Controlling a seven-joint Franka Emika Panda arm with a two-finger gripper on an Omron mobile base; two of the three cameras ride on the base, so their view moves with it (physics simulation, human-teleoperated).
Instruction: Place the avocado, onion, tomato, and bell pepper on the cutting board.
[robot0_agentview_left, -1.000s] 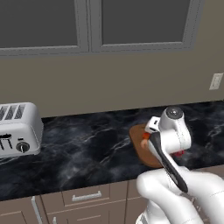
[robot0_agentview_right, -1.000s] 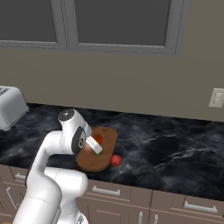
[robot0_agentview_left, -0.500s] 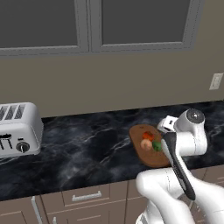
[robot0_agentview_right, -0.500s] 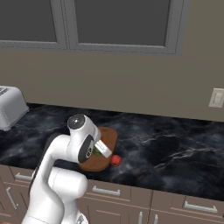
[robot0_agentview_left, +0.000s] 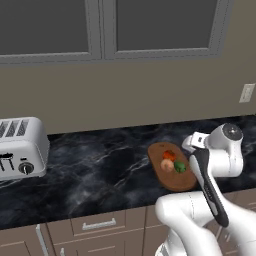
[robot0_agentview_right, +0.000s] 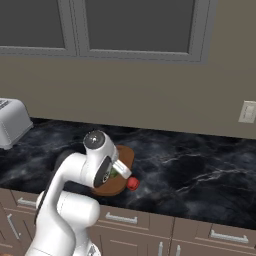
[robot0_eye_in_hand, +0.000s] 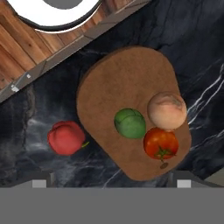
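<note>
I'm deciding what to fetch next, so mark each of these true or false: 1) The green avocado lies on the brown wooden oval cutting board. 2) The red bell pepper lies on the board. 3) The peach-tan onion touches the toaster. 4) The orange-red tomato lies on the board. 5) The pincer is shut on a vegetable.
1) True: the small green avocado lies on the brown wooden oval cutting board.
2) False: the red bell pepper lies on the black marble counter, beside the board.
3) False: the peach-tan round onion sits on the board; the silver toaster stands far along the counter.
4) True: the orange-red tomato lies on the board by the onion.
5) False: the pincer is open above the board, holding nothing.
</note>
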